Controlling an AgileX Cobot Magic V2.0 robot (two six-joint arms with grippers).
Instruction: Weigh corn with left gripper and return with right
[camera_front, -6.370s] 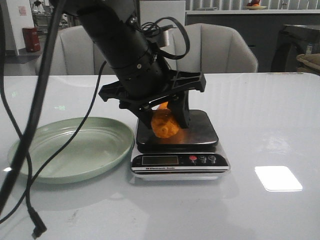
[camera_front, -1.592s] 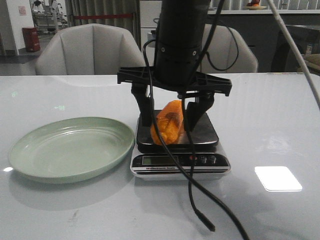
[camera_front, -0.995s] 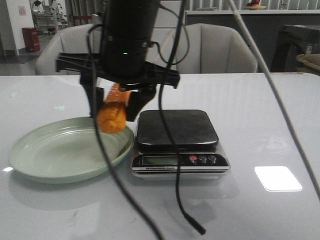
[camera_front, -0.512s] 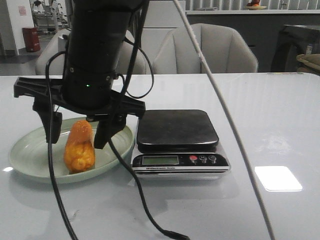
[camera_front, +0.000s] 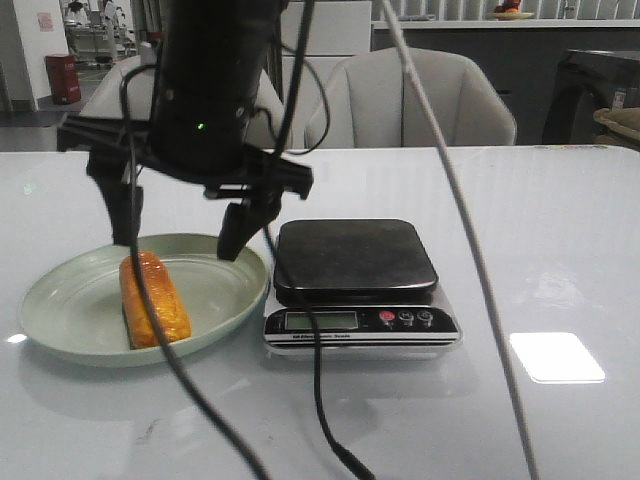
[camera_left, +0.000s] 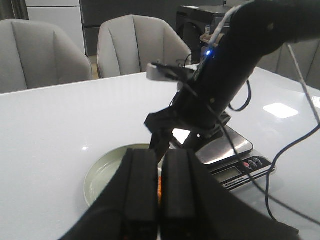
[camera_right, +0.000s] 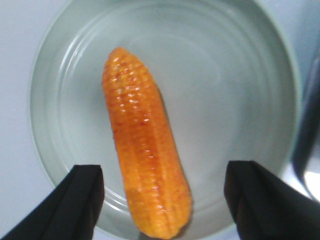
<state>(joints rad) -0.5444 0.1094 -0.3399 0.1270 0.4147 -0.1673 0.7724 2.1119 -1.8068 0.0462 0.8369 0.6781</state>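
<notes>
The corn (camera_front: 153, 300) lies flat in the pale green plate (camera_front: 60, 290) at the left of the table, free of any grip. My right gripper (camera_front: 180, 240) hangs open just above it, one finger on each side and clear of the cob. In the right wrist view the corn (camera_right: 145, 165) lies lengthwise on the plate (camera_right: 225, 100) between the spread fingers of the right gripper (camera_right: 169, 170). My left gripper (camera_left: 159, 152) is shut and empty, held back high above the table, and is out of the front view. Past it I see the plate (camera_left: 102, 175).
A kitchen scale (camera_front: 355, 260) with a bare dark platform stands right beside the plate; it also shows in the left wrist view (camera_left: 235, 165). Black and white cables (camera_front: 300, 380) hang from the right arm over the table's front. Grey chairs (camera_front: 430, 95) stand behind the table.
My right gripper carried the corn from the scale left to the plate, set it down, opened and rose a little. The corn now lies flat in the plate.
</notes>
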